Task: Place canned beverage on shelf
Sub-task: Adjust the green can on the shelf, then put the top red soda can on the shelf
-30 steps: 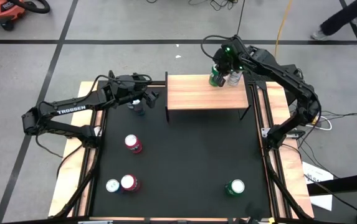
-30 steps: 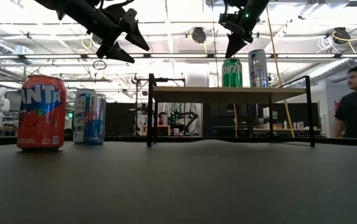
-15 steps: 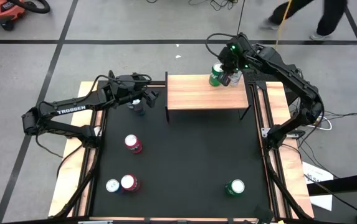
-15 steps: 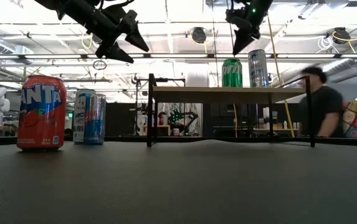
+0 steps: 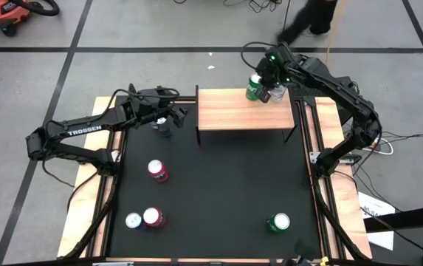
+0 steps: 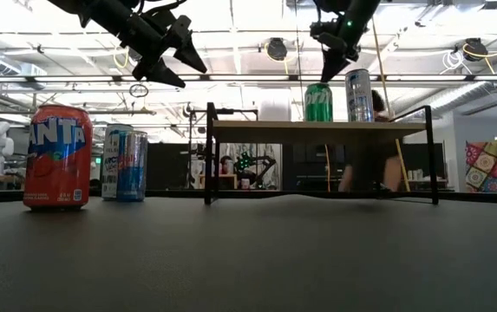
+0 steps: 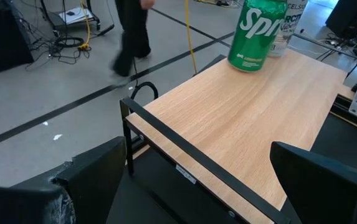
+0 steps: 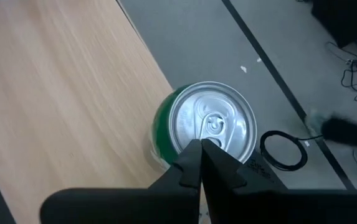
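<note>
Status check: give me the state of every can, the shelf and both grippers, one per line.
green can: upright on the shelf
silver can: upright on the shelf, beside it
shelf: standing, two cans on top
right gripper: shut, above the green can, holding nothing
left gripper: open, raised, empty
orange can: upright on the table

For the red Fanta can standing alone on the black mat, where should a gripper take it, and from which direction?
Judging by its pose, grip the upright red Fanta can across its round side wall near mid-height, descending from above. Nothing stands close beside it, and the open left gripper hovers nearest.
</note>
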